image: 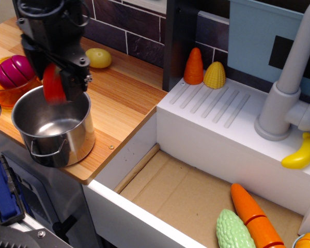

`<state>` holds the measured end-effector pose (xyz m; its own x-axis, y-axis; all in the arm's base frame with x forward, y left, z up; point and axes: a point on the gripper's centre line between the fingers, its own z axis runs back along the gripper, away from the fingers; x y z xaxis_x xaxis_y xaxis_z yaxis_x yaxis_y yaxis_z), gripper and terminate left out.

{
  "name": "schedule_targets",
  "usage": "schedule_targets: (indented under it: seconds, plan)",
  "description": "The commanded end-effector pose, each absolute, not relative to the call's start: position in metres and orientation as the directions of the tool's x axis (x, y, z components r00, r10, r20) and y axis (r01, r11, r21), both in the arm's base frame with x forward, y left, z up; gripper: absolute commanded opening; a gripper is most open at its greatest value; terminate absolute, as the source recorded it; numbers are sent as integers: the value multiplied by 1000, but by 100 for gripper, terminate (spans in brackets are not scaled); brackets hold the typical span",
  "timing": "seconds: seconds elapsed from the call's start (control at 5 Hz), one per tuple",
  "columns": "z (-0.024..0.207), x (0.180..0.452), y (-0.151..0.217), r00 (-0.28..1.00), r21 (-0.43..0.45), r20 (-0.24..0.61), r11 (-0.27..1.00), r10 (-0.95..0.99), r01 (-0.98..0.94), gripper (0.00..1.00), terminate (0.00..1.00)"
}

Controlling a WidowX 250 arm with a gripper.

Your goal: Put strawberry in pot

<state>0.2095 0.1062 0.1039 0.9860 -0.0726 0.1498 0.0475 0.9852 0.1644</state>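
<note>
Observation.image: the strawberry (53, 88) is being released from the opening pincer (57, 85) above the pot (54, 126), at its 12 o'clock rim, positioned so that release drops it inside.

The black arm comes down from the frame's 11 o'clock corner, its wrist roughly vertical. The claw (56, 85) points downward, its fingers opening to release the strawberry (52, 87); motion blur makes the exact fingertip contact hard to read.

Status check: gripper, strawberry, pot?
Gripper opening, above the pot mouth. Strawberry just being released. Pot empty, nothing blocking the drop.
</note>
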Motion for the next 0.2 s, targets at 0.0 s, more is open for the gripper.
schedule_targets:
  seconds: [0.0]
  plan:
    - [113,212,109,980,182,182,982,-78,44,100,100]
